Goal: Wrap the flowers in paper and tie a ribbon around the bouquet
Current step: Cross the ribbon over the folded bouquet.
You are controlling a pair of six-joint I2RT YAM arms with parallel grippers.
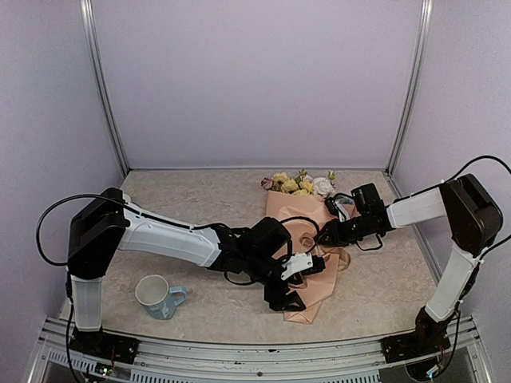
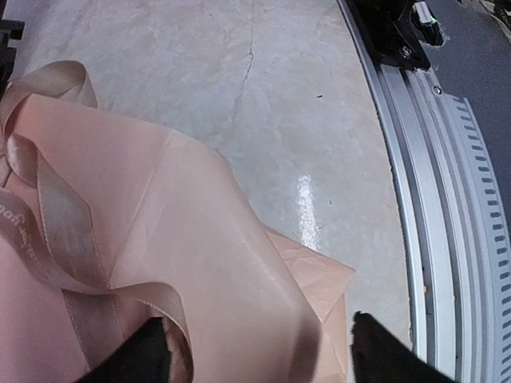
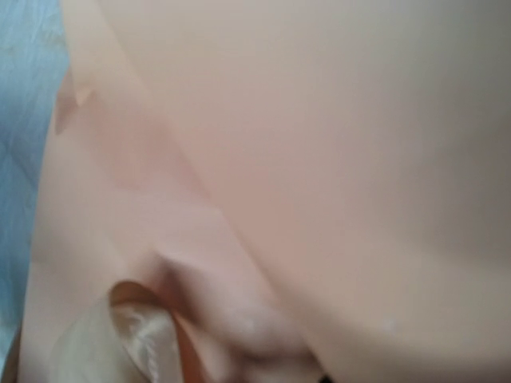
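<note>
Overhead, the bouquet (image 1: 306, 267) was seen right of centre, the left gripper (image 1: 289, 302) at its lower end and the right gripper (image 1: 325, 237) on its middle, its grip unreadable. Left wrist: the paper (image 2: 207, 263) was straddled by spread jaws. Right wrist: the frame was filled by paper.

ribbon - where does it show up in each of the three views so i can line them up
Top external: the ribbon sits right of centre, on the middle of the peach paper.
Left wrist: looped strands down the left side, lying over the paper.
Right wrist: a shiny loop in the bottom-left corner, blurred.
Shared landmark: the peach paper, under the ribbon in every view.
</note>
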